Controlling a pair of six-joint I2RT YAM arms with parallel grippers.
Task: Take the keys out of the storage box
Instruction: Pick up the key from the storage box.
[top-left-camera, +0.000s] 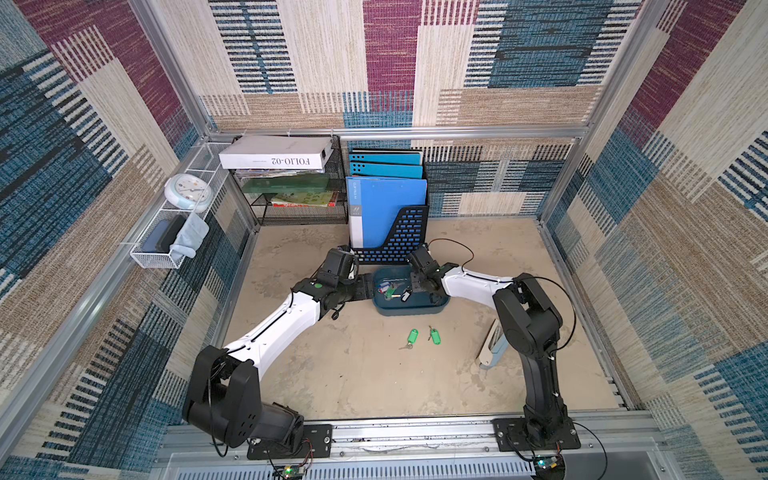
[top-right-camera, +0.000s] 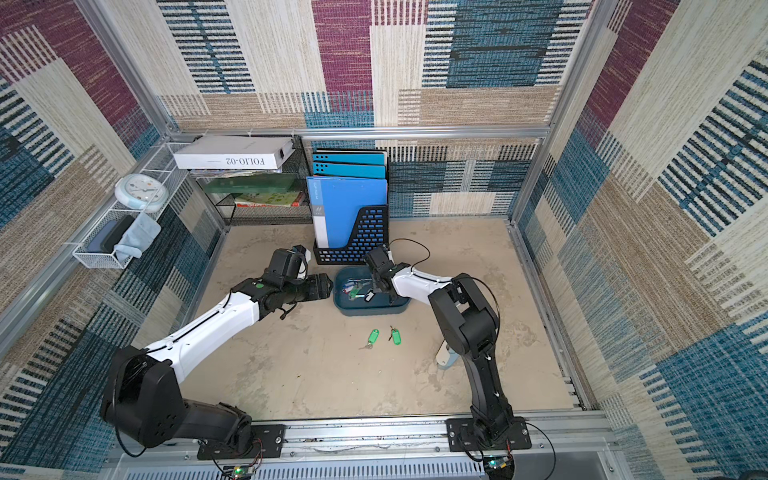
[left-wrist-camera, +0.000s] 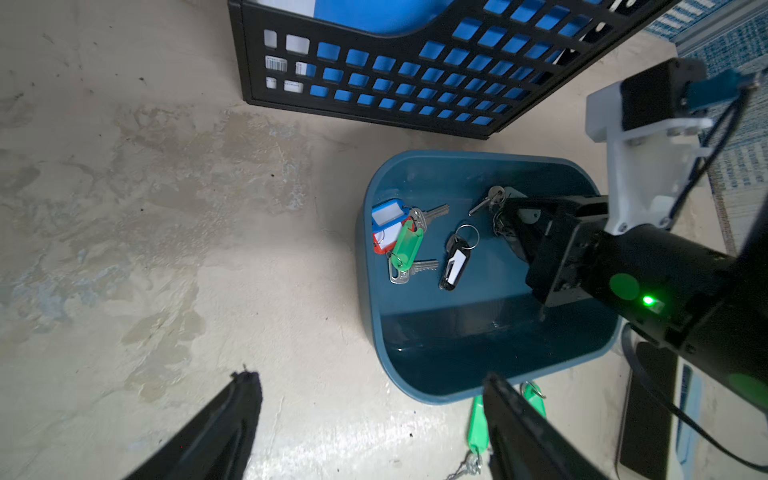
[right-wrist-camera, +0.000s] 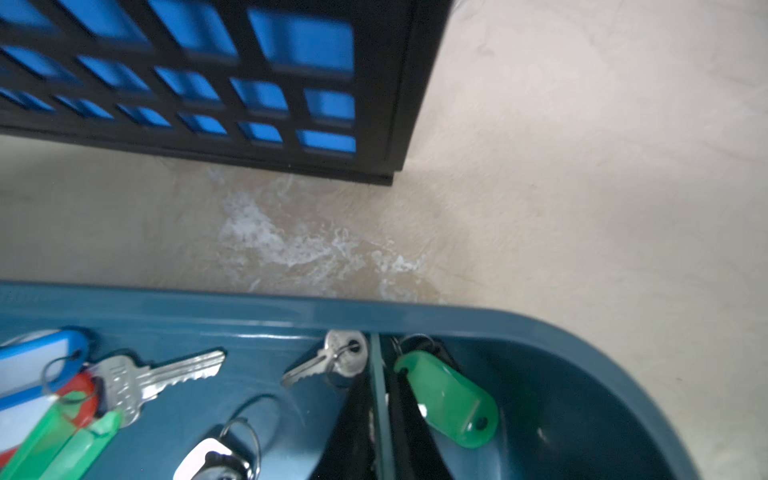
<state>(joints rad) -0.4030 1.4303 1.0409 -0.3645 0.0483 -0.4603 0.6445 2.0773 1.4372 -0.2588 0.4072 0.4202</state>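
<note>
The dark teal storage box (top-left-camera: 411, 310) (top-right-camera: 374, 310) sits in front of the file holder. Several keys lie inside it: blue (left-wrist-camera: 386, 211), red, green (left-wrist-camera: 408, 243) and black (left-wrist-camera: 455, 266) tags. My right gripper (right-wrist-camera: 376, 370) (top-left-camera: 415, 286) reaches down into the box's right end. Its jaws are closing on a thin pale grey-blue tag seen edge-on, with its key (right-wrist-camera: 343, 357) at the fingertips. A green tag (right-wrist-camera: 446, 399) lies against one finger. My left gripper (left-wrist-camera: 372, 386) (top-left-camera: 365, 286) hangs open beside the box's left end, holding nothing. Two green-tagged keys (top-left-camera: 412, 336) (top-left-camera: 434, 336) lie on the table in front of the box.
A black perforated file holder (top-left-camera: 392, 239) with blue folders stands right behind the box. A grey-blue and beige stapler (top-left-camera: 492, 347) lies at the right, by my right arm. A mesh shelf (top-left-camera: 303, 208) and a white wire basket (top-left-camera: 166, 249) are at the back left.
</note>
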